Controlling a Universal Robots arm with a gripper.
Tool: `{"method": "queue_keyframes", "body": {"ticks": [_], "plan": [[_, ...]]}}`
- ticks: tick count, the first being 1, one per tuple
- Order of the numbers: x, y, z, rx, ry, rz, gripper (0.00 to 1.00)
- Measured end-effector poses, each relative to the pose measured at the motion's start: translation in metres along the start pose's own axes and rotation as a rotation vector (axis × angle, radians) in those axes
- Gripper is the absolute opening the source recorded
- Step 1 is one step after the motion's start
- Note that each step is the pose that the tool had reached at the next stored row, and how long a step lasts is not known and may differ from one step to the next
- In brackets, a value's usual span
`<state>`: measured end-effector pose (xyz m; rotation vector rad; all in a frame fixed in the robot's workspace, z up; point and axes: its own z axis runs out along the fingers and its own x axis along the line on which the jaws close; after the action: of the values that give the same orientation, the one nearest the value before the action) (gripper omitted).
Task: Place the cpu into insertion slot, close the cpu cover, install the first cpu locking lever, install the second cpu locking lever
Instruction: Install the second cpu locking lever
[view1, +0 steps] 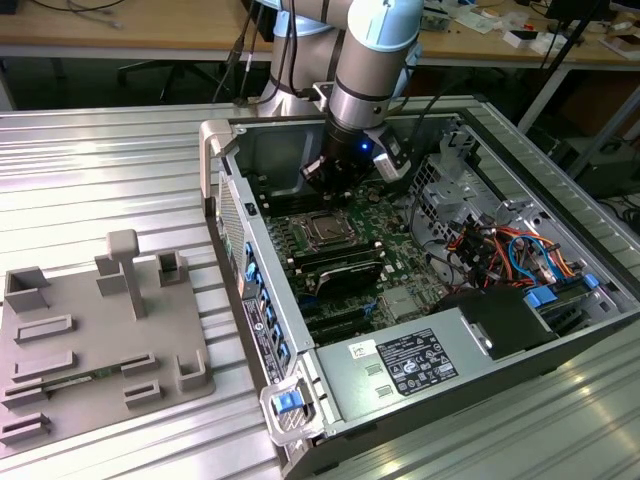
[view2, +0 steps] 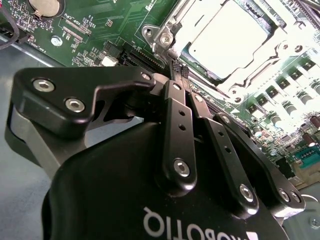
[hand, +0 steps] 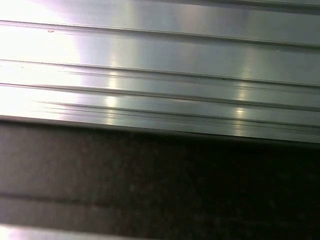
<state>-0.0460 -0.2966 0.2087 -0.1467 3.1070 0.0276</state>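
While the arm (view1: 365, 60) reaches down into the open computer case (view1: 420, 390), the pincer (view2: 179, 70) hangs just over the green board (view2: 85, 25), its two black fingers (view2: 175, 130) pressed together with nothing seen between the tips. In the second wrist view those tips sit just beside one corner of the slot (view2: 165, 37), at its silver rim, close to a bright screw head; whether they touch the metal cannot be told. The cpu (view2: 227, 35) lies flat inside the slot, its pale metal top showing through the square window of the cover (view2: 260, 52), which lies down over it.

In the exterior view the slot (view1: 327, 229) sits on the board just below the pincer (view1: 325, 172), with long black memory slots (view1: 340, 270) nearer the camera. A white label (view1: 415, 362) with print lies on the grey power unit, and a round mark sits on the case wall; white print also shows upside down on the pincer's body.

A grey fixture tray (view1: 95, 340) rests on the ribbed metal bench (view1: 100, 170) to the exterior view's left of the case. The first wrist view shows ribbed metal (hand: 160, 75) above a dark band.
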Motion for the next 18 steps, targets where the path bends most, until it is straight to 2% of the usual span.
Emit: {"method": "queue_keyframes", "body": {"ticks": [3, 9, 18], "plan": [[-0.0024, -0.0003, 0.0000, 0.0001, 0.0001, 0.000, 0.11], [-0.0126, -0.0013, 0.0004, 0.0001, 0.0000, 0.000, 0.11], [-0.0131, -0.0021, 0.0001, 0.0011, 0.0002, 0.000, 0.11]]}}
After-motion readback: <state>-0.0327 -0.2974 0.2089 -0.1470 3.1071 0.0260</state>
